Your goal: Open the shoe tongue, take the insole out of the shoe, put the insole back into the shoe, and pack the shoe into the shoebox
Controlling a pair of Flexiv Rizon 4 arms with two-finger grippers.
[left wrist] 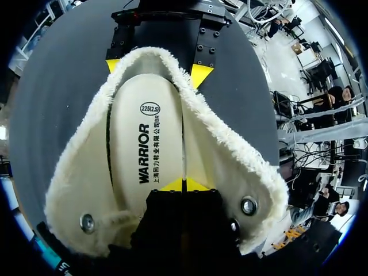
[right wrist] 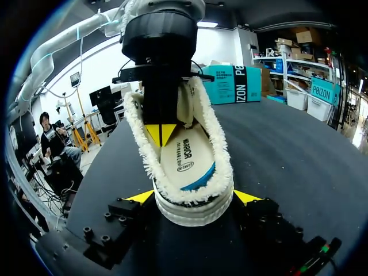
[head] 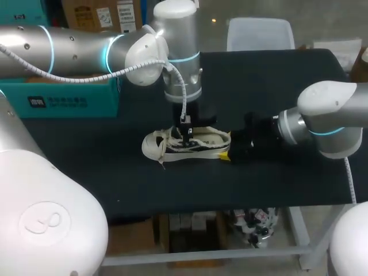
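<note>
head: high behind, looking down on table (head: 86, 149) | left wrist: close above shoe (head: 184, 145), facing in | right wrist: low at its heel, facing toeward; all share shoe

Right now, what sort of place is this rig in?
Probably a robot lab bench: left arm and right arm meet at a shoe on a black table, teal shoebox at its left.

Fleecy cream lining on shoe (left wrist: 230, 149), smooth matt insole (left wrist: 144, 144), matt black table (head: 259, 178)

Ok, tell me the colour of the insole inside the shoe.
Cream with black print; the insole shows best in the left wrist view.
</note>
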